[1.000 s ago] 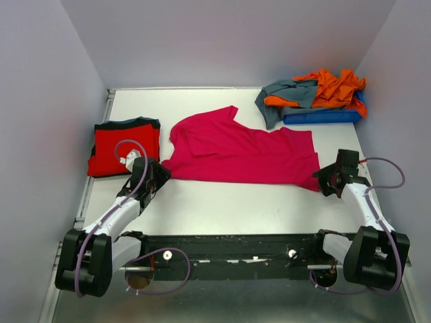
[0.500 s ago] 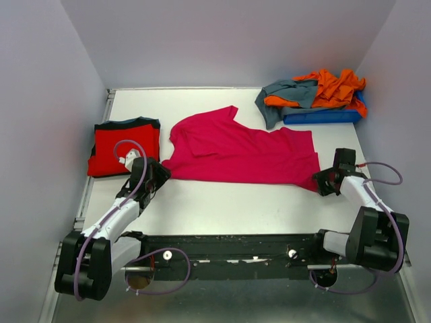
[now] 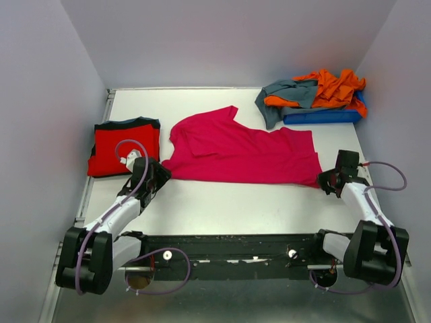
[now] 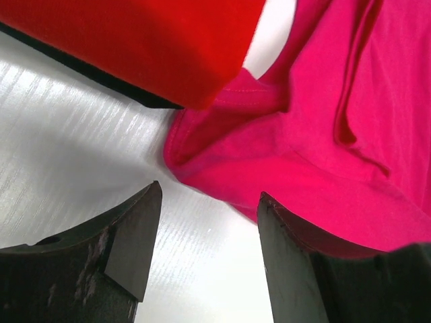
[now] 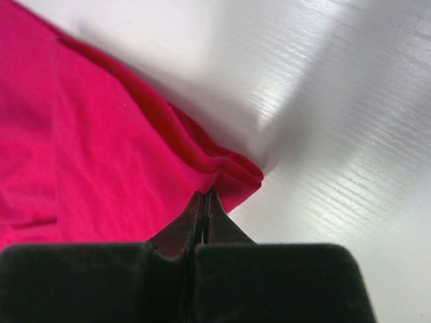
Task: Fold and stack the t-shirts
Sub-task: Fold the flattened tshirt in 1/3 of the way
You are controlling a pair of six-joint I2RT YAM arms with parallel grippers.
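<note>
Right end effector (image 5: 204,196) was clenched on the magenta t-shirt (image 3: 242,151) at its near-right hem corner; shirt lay spread across the bench (image 3: 222,205) middle. Left end effector (image 4: 209,198) hung released over the near-left corner; it should pinch there before both lift evenly.

Bright even light, with glare streaking the table (image 5: 337,155).
</note>
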